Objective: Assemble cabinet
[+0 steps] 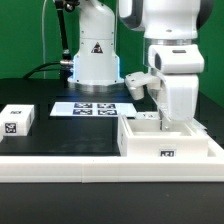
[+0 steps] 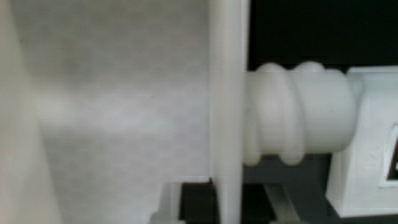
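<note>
Pincer [image 1: 165,115] at work over the cabinet body [image 1: 168,146], directly beneath.
Go down straight along the thin upright panel [image 2: 222,100] close in front; pincer shut, most likely on it. Mind the ribbed white part [image 2: 294,110] just beside.

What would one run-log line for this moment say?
gripper: at rim of glossy white box-shaped plastic cabinet body | grip: shut, most likely on thin panel | small white tagged block: apart, exterior view's left
</note>
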Available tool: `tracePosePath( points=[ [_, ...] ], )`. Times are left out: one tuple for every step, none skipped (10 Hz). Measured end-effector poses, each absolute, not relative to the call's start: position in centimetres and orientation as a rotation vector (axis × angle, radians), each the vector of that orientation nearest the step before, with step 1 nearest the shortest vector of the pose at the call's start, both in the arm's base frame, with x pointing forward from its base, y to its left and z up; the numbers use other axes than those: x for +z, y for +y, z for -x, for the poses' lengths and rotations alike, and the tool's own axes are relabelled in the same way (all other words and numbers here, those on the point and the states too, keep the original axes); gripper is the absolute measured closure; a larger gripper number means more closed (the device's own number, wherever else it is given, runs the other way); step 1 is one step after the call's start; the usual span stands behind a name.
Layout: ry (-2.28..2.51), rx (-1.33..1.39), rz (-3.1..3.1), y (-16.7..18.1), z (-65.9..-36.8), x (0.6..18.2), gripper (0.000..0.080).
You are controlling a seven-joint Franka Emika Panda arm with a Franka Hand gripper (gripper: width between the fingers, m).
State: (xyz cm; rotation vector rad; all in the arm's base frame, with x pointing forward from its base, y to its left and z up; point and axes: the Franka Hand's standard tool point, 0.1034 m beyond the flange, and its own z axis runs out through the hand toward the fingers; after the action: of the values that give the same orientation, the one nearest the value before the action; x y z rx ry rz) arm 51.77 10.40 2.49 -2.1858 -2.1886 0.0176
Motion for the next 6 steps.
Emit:
tracePosePath(
  points=[
    [-2.166, 0.024, 2.204, 10.79, -51.76, 2.58, 0.0762],
    [-2.145, 0.022, 2.223, 11.29, -51.71, 2.62, 0.0762],
    [-2.137, 0.021, 2.23, 11.38, -51.7, 2.63, 0.0762],
    [-2.135, 0.021, 2.232, 11.26, -51.69, 2.61, 0.0762],
    [-2.135, 0.021, 2.232, 11.27, -51.68, 2.61, 0.0762],
    [-2.134, 0.022, 2.232, 11.23, -51.67, 2.59, 0.0652]
  ],
)
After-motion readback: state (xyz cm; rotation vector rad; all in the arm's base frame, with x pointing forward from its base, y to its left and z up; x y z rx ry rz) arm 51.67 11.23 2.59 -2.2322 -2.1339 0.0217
